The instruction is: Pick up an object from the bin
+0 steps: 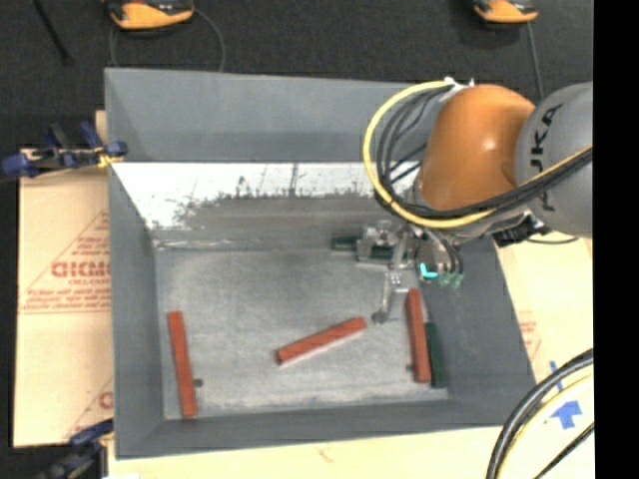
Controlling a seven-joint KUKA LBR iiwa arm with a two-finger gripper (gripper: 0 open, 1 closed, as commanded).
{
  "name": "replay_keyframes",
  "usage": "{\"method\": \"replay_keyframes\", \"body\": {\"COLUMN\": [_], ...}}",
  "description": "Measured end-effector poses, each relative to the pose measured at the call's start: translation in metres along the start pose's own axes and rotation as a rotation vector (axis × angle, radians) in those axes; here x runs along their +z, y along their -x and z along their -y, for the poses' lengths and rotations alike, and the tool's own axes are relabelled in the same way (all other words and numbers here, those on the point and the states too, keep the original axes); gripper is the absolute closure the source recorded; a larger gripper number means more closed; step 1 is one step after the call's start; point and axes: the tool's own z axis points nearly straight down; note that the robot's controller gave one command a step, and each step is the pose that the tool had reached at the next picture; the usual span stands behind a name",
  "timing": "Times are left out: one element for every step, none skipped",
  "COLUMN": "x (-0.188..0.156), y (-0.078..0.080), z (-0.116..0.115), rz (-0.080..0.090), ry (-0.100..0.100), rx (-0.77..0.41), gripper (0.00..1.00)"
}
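Hovers low near the right wall of the bin, jaws between the right end of the slanted red stick mid-floor and the top end of the second red stick along that wall. Cannot tell whether jaws are open or closed. Best to straddle one stick squarely, clear of the dark piece beside the second red stick, before closing.

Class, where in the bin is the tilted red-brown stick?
Camera view: the tilted red-brown flat stick lies mid-floor in the grey metal bin, its right end just left of the tool.
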Motion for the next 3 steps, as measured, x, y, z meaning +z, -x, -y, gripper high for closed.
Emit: {"method": "replay_keyframes", "body": {"x": [0.124,0.119,-0.041], "y": [-0.03,-0.027,-0.022], "z": [-0.049,-0.048,-0.031], "rz": [-0.001,0.008,0.015], "ry": [0.0,0.0,-0.003], "rx": [-0.077,-0.076,-0.116], "gripper": [0.0,1.0,1.0]}}
